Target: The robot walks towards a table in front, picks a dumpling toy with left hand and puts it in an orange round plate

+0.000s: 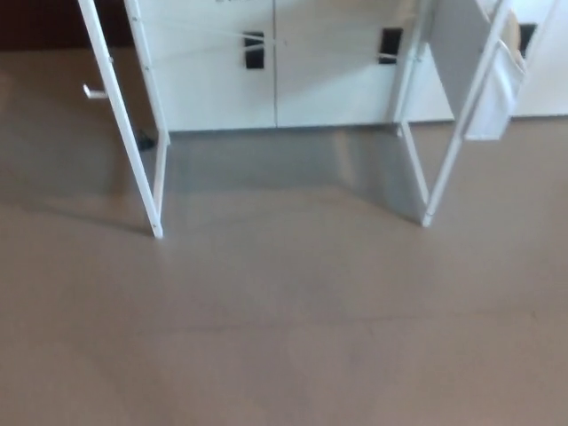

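You are looking down at a plain brown floor (284, 337) that fills most of the view. Two pairs of thin white legs (124, 133) stand on it, one pair at the left and another (453, 142) at the right, each slanting down to a foot on the floor. Behind them runs a row of white cabinets (275, 71) with dark handles (255, 51). A soft shadow lies on the floor between the legs.
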{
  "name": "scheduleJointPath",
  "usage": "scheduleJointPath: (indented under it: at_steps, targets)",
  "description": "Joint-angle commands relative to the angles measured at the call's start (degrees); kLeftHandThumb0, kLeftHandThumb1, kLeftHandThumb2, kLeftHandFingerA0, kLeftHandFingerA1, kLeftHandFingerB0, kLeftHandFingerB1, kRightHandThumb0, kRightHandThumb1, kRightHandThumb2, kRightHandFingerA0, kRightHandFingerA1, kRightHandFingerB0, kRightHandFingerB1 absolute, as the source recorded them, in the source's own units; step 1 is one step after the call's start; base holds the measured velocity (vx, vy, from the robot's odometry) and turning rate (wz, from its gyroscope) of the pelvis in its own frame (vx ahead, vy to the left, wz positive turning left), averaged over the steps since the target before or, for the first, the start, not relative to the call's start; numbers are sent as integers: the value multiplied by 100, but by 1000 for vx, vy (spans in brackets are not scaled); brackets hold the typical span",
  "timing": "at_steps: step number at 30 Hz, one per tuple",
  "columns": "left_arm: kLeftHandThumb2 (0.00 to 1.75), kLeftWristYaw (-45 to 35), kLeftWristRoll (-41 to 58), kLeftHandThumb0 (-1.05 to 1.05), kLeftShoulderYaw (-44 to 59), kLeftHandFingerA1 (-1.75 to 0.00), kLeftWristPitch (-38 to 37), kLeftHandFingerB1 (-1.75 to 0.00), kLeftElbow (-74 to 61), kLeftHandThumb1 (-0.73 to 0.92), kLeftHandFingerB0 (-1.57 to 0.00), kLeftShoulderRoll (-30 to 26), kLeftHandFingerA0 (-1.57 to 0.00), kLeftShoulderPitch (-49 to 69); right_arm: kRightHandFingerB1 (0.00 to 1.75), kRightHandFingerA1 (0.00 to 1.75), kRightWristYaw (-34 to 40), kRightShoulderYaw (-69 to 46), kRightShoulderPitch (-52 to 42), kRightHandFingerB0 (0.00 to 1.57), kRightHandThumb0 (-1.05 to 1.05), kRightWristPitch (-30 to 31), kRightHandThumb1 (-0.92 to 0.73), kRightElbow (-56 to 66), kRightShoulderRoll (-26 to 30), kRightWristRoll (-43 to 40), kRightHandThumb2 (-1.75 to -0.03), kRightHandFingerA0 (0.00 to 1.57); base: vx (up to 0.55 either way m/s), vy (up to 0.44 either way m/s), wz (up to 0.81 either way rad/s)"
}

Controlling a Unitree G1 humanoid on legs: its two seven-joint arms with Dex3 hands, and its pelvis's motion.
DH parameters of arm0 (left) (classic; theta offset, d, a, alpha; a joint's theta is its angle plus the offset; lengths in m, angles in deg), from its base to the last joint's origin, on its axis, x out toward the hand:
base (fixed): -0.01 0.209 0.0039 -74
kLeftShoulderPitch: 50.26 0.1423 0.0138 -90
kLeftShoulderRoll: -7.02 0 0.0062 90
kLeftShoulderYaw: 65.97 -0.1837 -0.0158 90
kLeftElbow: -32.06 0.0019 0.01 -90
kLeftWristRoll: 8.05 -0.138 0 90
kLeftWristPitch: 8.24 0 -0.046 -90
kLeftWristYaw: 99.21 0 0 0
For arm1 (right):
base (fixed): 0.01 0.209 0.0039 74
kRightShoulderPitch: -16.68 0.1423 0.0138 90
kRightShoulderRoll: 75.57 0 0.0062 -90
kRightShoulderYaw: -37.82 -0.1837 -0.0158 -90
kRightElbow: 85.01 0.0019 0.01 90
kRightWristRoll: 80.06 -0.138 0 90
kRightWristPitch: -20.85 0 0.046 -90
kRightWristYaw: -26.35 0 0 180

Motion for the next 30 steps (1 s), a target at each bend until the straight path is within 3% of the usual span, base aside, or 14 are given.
scheduleJointPath:
  at_steps: [1,6,7,10,11,12,13,19,20,22,25,27,28,30]
  targets:
    - [61,10,0,-34,0,-98,-39,-29,20,67,-21,-14,-69,0,46,56,-4,-42,32,36,-49,39,-57,-4,45,1,-83,66,569,-160,-19]
    - [61,-11,-12,-32,-22,-103,-21,-29,23,68,-20,-14,-65,62,45,55,-8,-32,-34,36,-49,45,-58,-9,44,18,-83,63,502,-124,30]
    - [60,-15,-31,-31,-42,-95,-31,-29,18,67,-20,-28,-62,74,33,41,-32,-40,-40,40,-43,47,-68,-9,45,8,-61,66,371,-92,-5]
    - [60,11,-77,-33,-91,-90,-56,-29,16,68,-21,-55,-61,111,34,42,-87,-52,-71,40,-42,20,-69,-3,43,-12,-60,68,368,-55,-12]
    - [94,28,-90,-28,-105,-84,-35,-47,23,49,-7,-53,-65,113,45,55,-71,-42,-88,36,-49,3,-57,0,40,-1,-83,63,337,-6,-28]
    - [94,44,-101,-28,-122,-84,-7,-47,31,49,-7,-50,-65,112,45,55,-47,-30,-105,36,-49,-13,-57,5,37,15,-83,63,354,33,-32]
    - [61,36,-104,-34,-129,-94,-1,-29,34,68,-21,-50,-61,112,45,56,-49,-33,-111,35,-49,-11,-58,7,35,12,-83,64,413,69,-25]
    - [61,41,-111,-34,-154,-97,-74,-30,25,68,-21,-74,-59,172,46,56,-5,40,-116,37,-51,43,-58,2,33,78,-83,65,511,128,-40]
    - [61,40,-97,-33,-145,-97,-72,-29,24,68,-22,-74,-59,175,34,44,-11,27,-109,42,-41,48,-68,-3,21,58,-60,73,478,147,-38]
    - [61,38,-72,-32,-125,-104,-117,-29,0,67,-23,-78,-62,192,45,56,-29,13,-104,37,-49,41,-58,-14,7,49,-82,66,464,143,-7]
    - [60,44,-97,-32,-148,-96,-150,-29,-12,68,-23,-89,-60,198,45,55,-34,34,-93,35,-50,72,-58,-22,8,78,-82,64,375,64,10]
    - [60,12,-86,-32,-141,-97,-160,-29,-13,68,-22,-90,-59,201,34,44,-42,37,-101,41,-42,56,-69,-8,16,81,-62,74,257,-30,14]
    - [60,11,-91,-33,-145,-100,-165,-29,-15,67,-22,-95,-57,208,46,56,-41,24,-111,37,-49,45,-57,-7,8,71,-83,67,335,-54,16]
    - [60,14,-96,-33,-149,-95,-171,-29,-20,67,-22,-103,-59,219,46,56,-53,-4,-117,37,-50,46,-59,-9,-7,47,-83,64,401,-110,22]
